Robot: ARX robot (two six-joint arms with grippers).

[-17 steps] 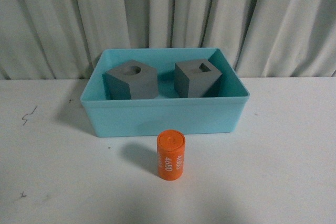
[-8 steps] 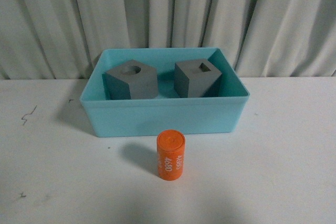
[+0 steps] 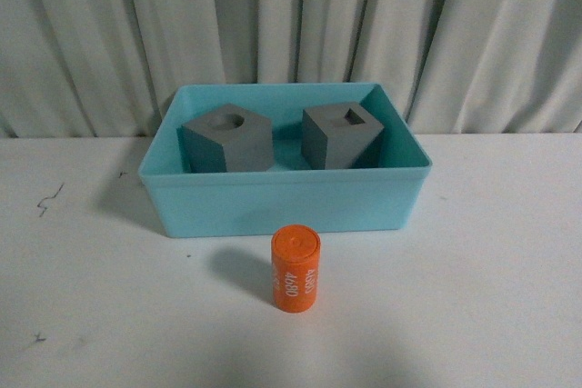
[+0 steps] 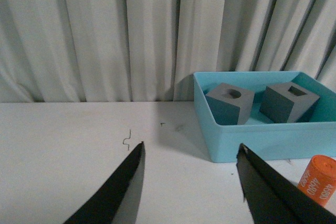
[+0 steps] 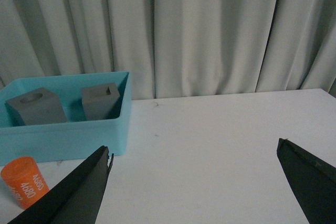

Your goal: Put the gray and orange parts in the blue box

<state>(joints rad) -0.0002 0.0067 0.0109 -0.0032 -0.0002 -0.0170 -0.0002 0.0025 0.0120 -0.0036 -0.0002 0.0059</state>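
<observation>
Front view: cylinder (image 3: 296, 270) stands upright on the worktop (image 3: 473, 297), just in front of the box (image 3: 282, 202), not touching it. Round-hole cube (image 3: 227, 141) and square-hole cube (image 3: 341, 136) are already inside, side by side with a gap between. So the cylinder looks like the last part. Left pincer (image 4: 190, 148) is partly open and right pincer (image 5: 194, 148) is spread wide, both empty, one to each side of it, so either arm could take it. Suggest gripping across the curved side around mid-height, square to the axis so it can't tip or roll. Lift clear of the rim before crossing, then release low into the gap.
</observation>
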